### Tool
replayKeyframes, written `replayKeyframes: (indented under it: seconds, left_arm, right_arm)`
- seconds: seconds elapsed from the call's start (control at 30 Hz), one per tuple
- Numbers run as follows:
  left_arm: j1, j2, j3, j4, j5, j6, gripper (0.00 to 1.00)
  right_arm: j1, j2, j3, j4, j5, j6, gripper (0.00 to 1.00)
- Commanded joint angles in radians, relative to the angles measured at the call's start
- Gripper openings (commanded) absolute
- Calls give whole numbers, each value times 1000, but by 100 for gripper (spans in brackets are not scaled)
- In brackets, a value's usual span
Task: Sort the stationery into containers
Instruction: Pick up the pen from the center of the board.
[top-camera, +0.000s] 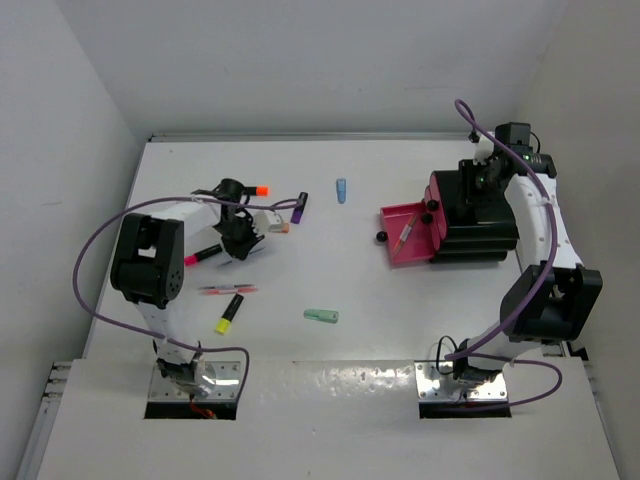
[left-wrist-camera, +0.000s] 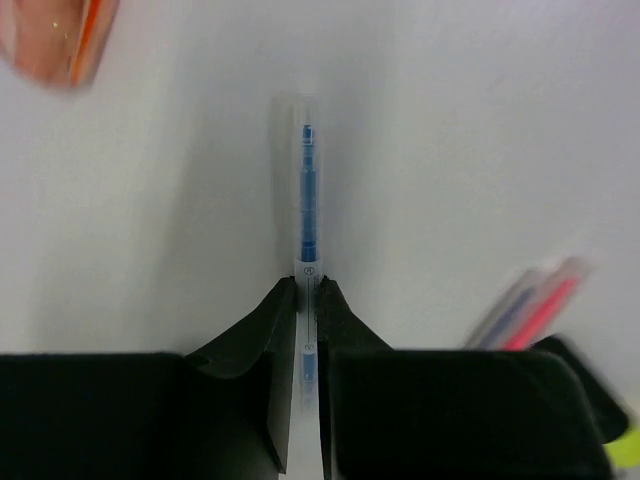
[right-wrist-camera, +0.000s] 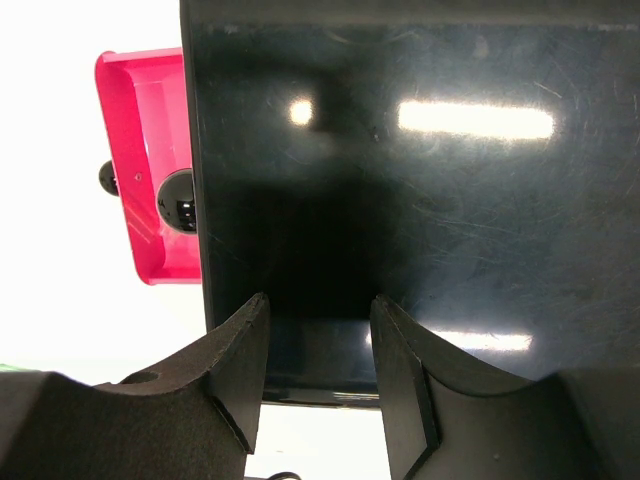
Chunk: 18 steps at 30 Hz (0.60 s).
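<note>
Clear plastic pen (left-wrist-camera: 308, 200) with blue ink, clamped tight in the left gripper (left-wrist-camera: 309, 298) at the left of the table (top-camera: 400, 310), pink pens (left-wrist-camera: 530, 305) just beside, magenta drawer (right-wrist-camera: 140, 120) standing open far right, right gripper (right-wrist-camera: 318, 325) with fingers apart over the black box (right-wrist-camera: 450, 200)

Our left arm (top-camera: 147, 262), our right arm (top-camera: 546, 215), white links, black joints, purple cables (top-camera: 79, 275), steel base plates (top-camera: 225, 373), black wedge fingers (right-wrist-camera: 235, 370)

Overhead from behind, close wrist views, right shares drawer (right-wrist-camera: 140, 165)
</note>
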Motion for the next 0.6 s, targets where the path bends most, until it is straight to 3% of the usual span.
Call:
replayKeyframes:
  seconds: [0.0,0.23,0.27,0.43,0.57]
  left_arm:
    - [-101,-61,99,4,195,-195,0]
    - [-313,39,501,62,405,-661,0]
    - [-337,53,520,102,384,-808,0]
    - [-506,128,539,389,265,-1138,0]
    - [-595,175,557,558,165,-1244,0]
  right_arm:
    - [5,41,-32,-85,14,-6,45]
    - [2,25,-32,-90,2,-3,45]
    - [2,23,-36,-89,-1,-1,45]
    - [-3,32,-42,-87,-26,20,45]
    - [-4,35,-41,-82,-32,26,45]
